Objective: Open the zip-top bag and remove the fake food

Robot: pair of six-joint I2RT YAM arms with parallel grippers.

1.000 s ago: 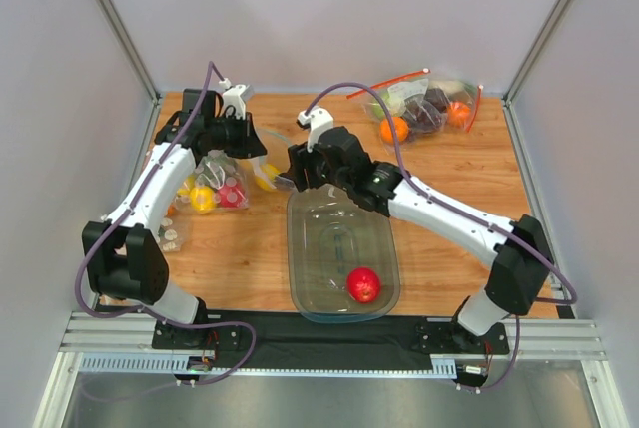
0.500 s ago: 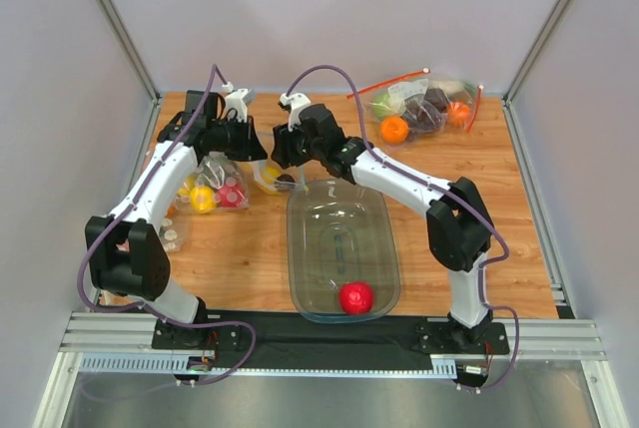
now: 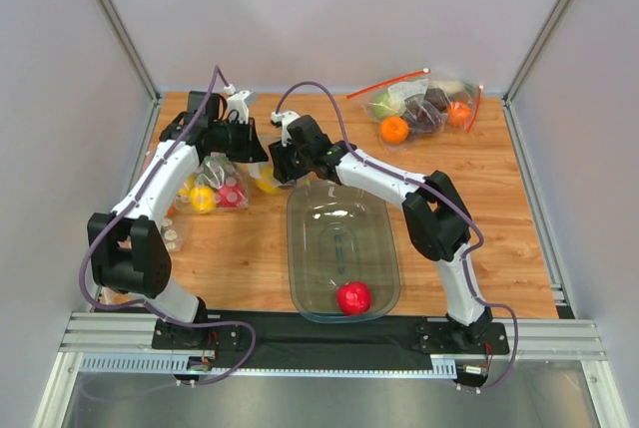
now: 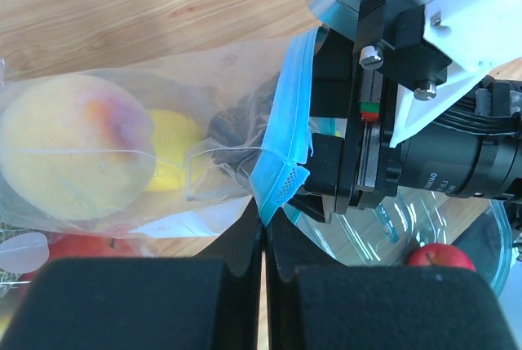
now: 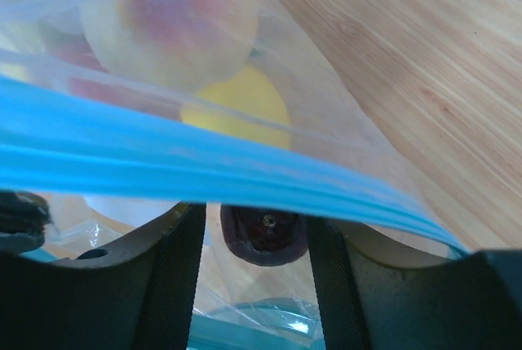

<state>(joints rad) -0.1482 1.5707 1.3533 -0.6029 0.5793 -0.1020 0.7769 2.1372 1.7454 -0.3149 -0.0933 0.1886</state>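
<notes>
The zip-top bag (image 4: 163, 195) is clear with a light-blue zip strip (image 4: 285, 146). My left gripper (image 4: 265, 228) is shut on that strip and holds the mouth up. Inside lie the peach (image 4: 73, 146), the lemon (image 4: 175, 158) and the dark plum (image 5: 263, 236). My right gripper (image 5: 254, 285) is open inside the mouth, under the strip (image 5: 204, 170), with its fingers either side of the plum. In the top view the two grippers meet at the bag (image 3: 266, 181). The red apple (image 3: 353, 297) lies in the clear tub (image 3: 300, 248).
A second clear bag (image 3: 210, 191) of yellow and red pieces lies left of the left gripper. A larger bag with red zip strips (image 3: 424, 104) and an orange sits at the back right. Small white pieces (image 3: 170, 235) lie at the left edge.
My right gripper has moved left, away from the tub and into the bag's mouth. The apple has rolled a little left in the tub. The left gripper has kept its hold.
</notes>
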